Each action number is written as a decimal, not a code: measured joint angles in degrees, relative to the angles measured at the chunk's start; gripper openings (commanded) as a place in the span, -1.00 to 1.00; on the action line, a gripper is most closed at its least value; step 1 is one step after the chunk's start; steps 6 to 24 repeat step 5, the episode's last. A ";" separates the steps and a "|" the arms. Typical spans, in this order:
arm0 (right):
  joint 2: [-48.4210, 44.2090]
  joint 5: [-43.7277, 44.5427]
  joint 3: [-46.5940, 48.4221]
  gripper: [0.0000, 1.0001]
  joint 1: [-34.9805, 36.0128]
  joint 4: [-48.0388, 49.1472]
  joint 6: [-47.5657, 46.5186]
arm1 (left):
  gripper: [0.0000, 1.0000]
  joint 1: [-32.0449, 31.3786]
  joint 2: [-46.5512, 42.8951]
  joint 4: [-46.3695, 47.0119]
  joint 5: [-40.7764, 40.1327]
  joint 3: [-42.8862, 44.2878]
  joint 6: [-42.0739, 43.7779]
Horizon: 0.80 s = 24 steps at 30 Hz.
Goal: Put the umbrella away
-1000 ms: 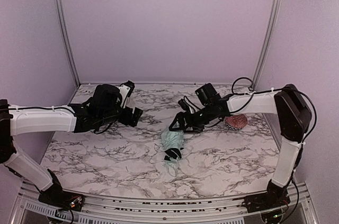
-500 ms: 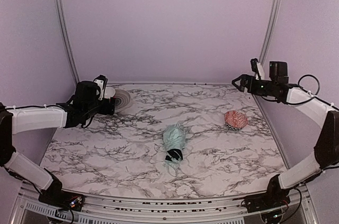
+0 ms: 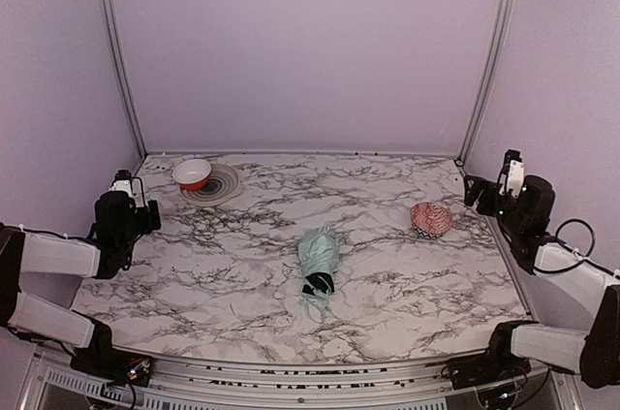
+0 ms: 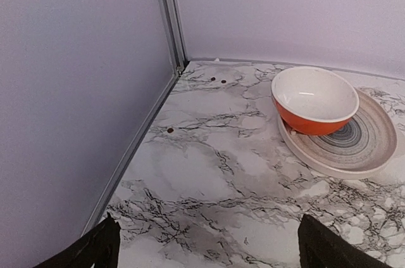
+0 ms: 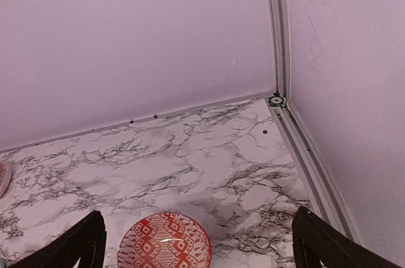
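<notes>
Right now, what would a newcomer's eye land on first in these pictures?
The mint-green umbrella, folded into a bundle, lies by itself in the middle of the marble table. Next come the orange bowl on a striped plate at the far left, and a pink patterned lump toward the right. The left arm and right arm sit at the table's sides, touching nothing.

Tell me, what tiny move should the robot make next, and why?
Probably keep drawing the right claw back from the umbrella. It lies bundled in the middle of the table, untouched, while that claw and the left claw hang open at its side edges, well clear of it.
</notes>
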 measured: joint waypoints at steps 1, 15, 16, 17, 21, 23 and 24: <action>-0.72 1.88 -1.51 1.00 0.00 1.38 0.39 | 0.98 0.17 -0.07 3.10 -0.48 -1.64 0.07; -1.46 8.83 -6.01 0.99 0.00 4.44 1.60 | 0.98 0.24 0.76 11.32 -2.71 -5.51 -0.22; -1.46 8.83 -6.01 0.99 0.00 4.44 1.60 | 0.98 0.24 0.76 11.32 -2.71 -5.51 -0.22; -1.46 8.83 -6.01 0.99 0.00 4.44 1.60 | 0.98 0.24 0.76 11.32 -2.71 -5.51 -0.22; -1.46 8.83 -6.01 0.99 0.00 4.44 1.60 | 0.98 0.24 0.76 11.32 -2.71 -5.51 -0.22; -1.46 8.83 -6.01 0.99 0.00 4.44 1.60 | 0.98 0.24 0.76 11.32 -2.71 -5.51 -0.22; -1.46 8.83 -6.01 0.99 0.00 4.44 1.60 | 0.98 0.24 0.76 11.32 -2.71 -5.51 -0.22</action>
